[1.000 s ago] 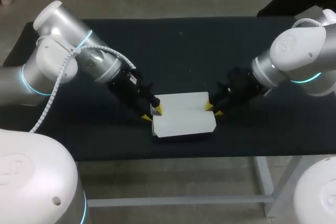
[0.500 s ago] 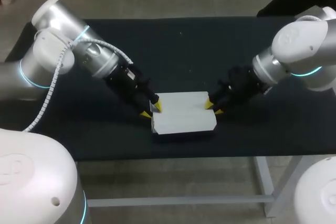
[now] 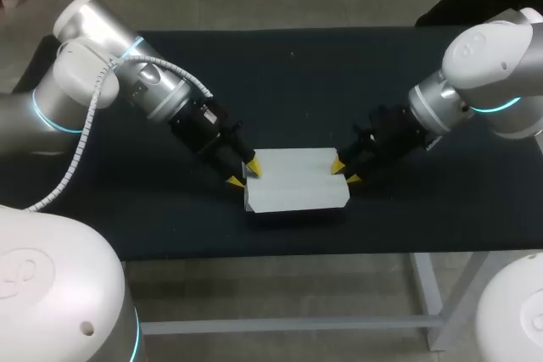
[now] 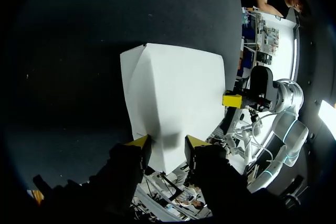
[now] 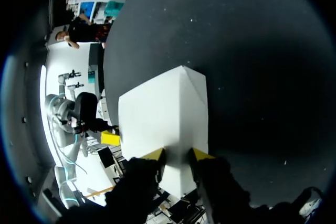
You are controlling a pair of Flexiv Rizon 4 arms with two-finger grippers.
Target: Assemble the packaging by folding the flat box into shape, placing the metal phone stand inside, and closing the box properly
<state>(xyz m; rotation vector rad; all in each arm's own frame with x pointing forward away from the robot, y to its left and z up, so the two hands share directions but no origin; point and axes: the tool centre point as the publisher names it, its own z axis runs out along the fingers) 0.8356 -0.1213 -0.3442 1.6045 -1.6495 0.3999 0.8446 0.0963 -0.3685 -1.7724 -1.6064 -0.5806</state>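
A closed white box (image 3: 295, 184) is just above the black table (image 3: 297, 82) near its front edge, held between my two arms. My left gripper (image 3: 244, 175) is shut on the box's left end, one yellow tip on top and one outside the edge. My right gripper (image 3: 344, 173) grips the right end the same way. In the left wrist view the box (image 4: 178, 93) runs out from between my gripper's (image 4: 168, 147) fingers. In the right wrist view the box (image 5: 157, 119) likewise runs out from my gripper (image 5: 178, 156). No metal phone stand is visible.
Bare black tabletop surrounds the box on the far side and at both ends. The table's front edge (image 3: 280, 253) runs close below the box.
The box and both grippers have risen slightly. My left arm's elbow has swung outward. Both grips look unchanged.
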